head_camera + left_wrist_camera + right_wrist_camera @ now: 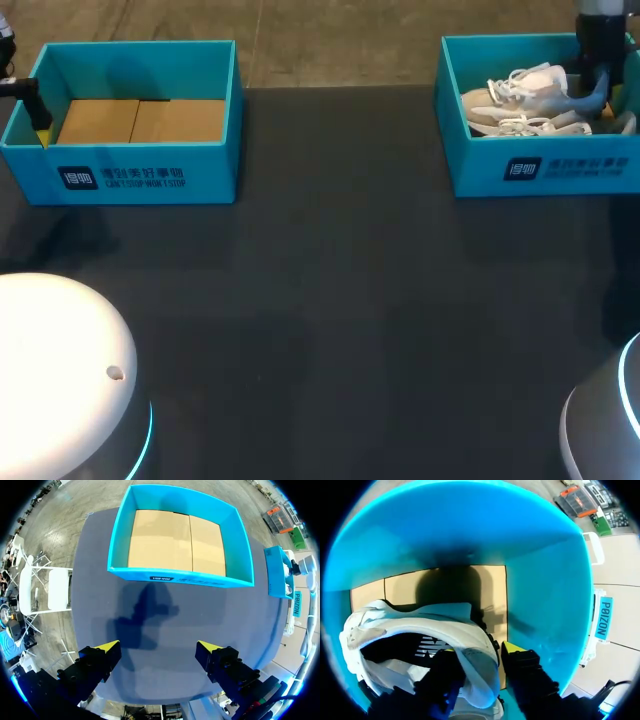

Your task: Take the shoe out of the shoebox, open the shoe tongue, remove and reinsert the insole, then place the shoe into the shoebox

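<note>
Right gripper [477, 651], yellow tips opening around the heel of the white lace-up shoe [420, 625] lying long-ways in the blue cardboard shoebox [540, 172], toe toward the left arm.

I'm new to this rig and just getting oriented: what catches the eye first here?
The teal right shoebox at the table's far edge holds white shoes, with the right gripper opening around one shoe's heel. The matching left shoebox is empty, and the left gripper hangs open above the table before it.

Dark table [330, 300], an empty blue box [210, 165] (tan cardboard floor) at its far left
</note>
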Robot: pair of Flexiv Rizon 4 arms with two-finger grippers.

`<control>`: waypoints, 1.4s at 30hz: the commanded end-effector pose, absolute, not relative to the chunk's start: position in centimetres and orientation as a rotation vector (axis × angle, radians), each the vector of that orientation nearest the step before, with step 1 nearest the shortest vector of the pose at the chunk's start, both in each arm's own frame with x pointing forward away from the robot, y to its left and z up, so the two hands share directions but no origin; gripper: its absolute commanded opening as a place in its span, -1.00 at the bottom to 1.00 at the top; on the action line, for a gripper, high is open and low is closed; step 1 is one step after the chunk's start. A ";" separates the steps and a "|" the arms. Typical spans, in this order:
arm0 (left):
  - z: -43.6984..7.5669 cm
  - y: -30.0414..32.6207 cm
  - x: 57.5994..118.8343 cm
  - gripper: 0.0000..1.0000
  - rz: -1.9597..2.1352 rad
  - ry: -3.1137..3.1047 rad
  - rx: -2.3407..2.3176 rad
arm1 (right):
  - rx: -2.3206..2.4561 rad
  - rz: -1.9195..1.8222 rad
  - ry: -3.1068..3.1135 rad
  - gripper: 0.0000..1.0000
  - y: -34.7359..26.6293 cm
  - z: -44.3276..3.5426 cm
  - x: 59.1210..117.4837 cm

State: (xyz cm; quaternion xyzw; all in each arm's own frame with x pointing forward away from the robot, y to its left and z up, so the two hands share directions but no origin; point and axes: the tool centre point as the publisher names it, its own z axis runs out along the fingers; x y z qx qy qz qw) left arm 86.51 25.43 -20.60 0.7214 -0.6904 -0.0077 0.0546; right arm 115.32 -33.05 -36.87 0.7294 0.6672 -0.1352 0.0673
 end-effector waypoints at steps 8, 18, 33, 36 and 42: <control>-20.6 25.4 86.4 1.00 -0.025 -2.097 2.194 | 2.222 -0.388 1.965 1.00 -32.8 -34.9 115.1; -20.6 25.4 86.4 1.00 -0.025 -2.097 2.194 | 2.248 -0.304 1.957 1.00 -31.9 -30.4 114.6; -20.6 25.4 86.4 1.00 -0.025 -2.097 2.194 | 2.243 -0.165 2.043 1.00 -27.6 -22.1 110.2; -20.6 25.4 86.4 1.00 -0.025 -2.097 2.194 | 2.261 -0.160 2.055 1.00 -27.0 -21.0 108.9; -20.6 25.4 86.4 1.00 -0.025 -2.097 2.194 | 2.262 -0.122 2.089 1.00 -25.0 -19.3 106.4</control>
